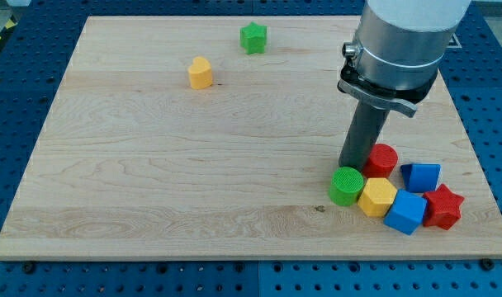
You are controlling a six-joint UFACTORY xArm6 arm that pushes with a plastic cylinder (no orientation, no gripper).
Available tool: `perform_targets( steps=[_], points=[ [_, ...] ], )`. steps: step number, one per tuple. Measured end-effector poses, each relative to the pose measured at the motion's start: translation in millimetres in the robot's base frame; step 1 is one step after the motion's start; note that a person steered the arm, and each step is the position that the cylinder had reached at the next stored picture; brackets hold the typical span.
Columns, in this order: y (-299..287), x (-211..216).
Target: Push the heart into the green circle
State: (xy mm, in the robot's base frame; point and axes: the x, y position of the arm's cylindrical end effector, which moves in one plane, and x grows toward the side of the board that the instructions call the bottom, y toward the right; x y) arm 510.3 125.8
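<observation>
The arm has no fingers to open or close, just a rod, and the tip [351, 167] sits right behind the green circle [346, 186], next to the red cylinder [382, 159]. The wooden board [152, 165] has loads of open room in the middle. The yellow heart [200, 73] is way off at upper left, near the green star [253, 37]. It looks light, hard and slidey, so it's probably best nudged from its far upper-left side.

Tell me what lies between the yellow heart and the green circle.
Nothing: in the camera view, bare wood runs from the yellow heart to the green circle. My tip stands just above the circle; the green star sits off that line.
</observation>
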Motion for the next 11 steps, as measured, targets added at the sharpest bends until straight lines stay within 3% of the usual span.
perform_targets(
  steps=[2,4,5,7,9,11],
  points=[
    [-111.6,-38.6],
    [-252.9,-105.9],
    [-250.6,-153.4],
    [-216.3,-186.4],
    [-189.5,-172.9],
    [-164.1,-121.2]
  ],
)
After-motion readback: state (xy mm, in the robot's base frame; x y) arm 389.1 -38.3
